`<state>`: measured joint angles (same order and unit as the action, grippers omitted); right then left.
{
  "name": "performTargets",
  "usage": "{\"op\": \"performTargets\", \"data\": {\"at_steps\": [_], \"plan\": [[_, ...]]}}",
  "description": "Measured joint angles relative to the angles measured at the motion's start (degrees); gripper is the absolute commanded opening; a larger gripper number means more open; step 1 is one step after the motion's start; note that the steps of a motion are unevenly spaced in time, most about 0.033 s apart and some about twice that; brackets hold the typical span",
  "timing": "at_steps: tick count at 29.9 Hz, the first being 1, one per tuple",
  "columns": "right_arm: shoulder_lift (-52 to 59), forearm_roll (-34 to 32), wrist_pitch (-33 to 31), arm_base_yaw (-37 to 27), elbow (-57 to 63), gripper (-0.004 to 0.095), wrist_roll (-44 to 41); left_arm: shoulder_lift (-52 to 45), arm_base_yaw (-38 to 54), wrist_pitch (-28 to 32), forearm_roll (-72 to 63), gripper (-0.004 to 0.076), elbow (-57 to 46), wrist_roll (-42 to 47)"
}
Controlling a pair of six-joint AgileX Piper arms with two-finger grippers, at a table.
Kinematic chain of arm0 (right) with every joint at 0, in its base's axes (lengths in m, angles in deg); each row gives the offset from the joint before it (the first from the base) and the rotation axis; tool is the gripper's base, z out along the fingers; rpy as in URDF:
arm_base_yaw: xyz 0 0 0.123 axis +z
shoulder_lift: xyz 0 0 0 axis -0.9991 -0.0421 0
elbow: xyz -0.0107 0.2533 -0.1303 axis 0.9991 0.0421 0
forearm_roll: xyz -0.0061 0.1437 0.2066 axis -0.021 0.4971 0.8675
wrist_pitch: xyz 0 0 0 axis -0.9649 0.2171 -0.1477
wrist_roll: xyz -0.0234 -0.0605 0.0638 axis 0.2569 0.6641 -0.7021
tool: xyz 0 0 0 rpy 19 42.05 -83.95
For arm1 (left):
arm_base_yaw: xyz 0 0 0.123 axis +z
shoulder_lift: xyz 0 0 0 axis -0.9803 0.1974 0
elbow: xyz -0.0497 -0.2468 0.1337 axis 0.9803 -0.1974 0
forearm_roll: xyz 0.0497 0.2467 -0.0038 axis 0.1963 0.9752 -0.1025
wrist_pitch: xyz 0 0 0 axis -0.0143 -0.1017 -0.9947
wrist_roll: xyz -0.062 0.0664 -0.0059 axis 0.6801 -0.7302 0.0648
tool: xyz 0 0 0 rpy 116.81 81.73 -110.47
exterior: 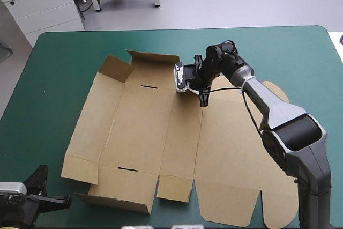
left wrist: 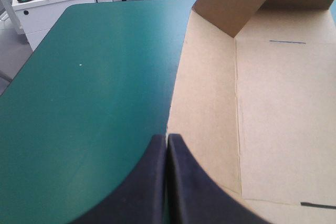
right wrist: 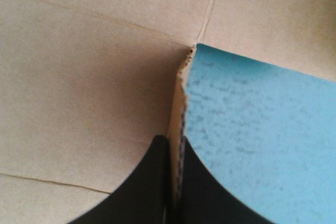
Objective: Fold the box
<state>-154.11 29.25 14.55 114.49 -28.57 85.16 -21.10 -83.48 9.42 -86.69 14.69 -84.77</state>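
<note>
Across the middle of the teal-green cover (exterior: 59, 68) lies the box (exterior: 144, 132), a cut sheet of brown board, mostly flat. At its far left corner a small flap (exterior: 115, 68) stands raised, and the far wall (exterior: 155, 58) beside it tilts up as well. The strip along the near edge (exterior: 120, 201) is also lifted. The right half, with its rounded tabs, lies flat on the cover.

At the far edge of the box, just right of the raised far wall, the right gripper (exterior: 201, 94) has its black fingers all but closed on an upright edge of board; the wrist view shows brown board on one side and cover on the other.

Near the table's near left corner, the left gripper (left wrist: 167, 137) holds nothing. Its fingers meet in one point, just beside the box's left edge.
</note>
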Motion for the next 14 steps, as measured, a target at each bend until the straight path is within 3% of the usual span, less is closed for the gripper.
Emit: {"op": "performTargets", "data": {"at_steps": [4,6,11,14], "plan": [[-1.22,2.66,2.44,0.65,0.0,0.0047,3.46,0.0,0.0,0.0,0.0,-0.001,0.0,0.0],[-1.56,3.96,4.03,0.71,0.0,0.0172,6.31,0.0,0.0,0.0,0.0,-0.001,0.0,0.0],[-1.73,7.23,9.2,0.71,-0.05,0.0609,9.14,0.0,0.0,0.0,0.0,-0.001,0.0,0.0],[-1.73,9.18,10.23,0.71,-0.05,0.0701,9.27,0.0,0.0,0.0,0.0,-0.001,0.0,0.0]]}}
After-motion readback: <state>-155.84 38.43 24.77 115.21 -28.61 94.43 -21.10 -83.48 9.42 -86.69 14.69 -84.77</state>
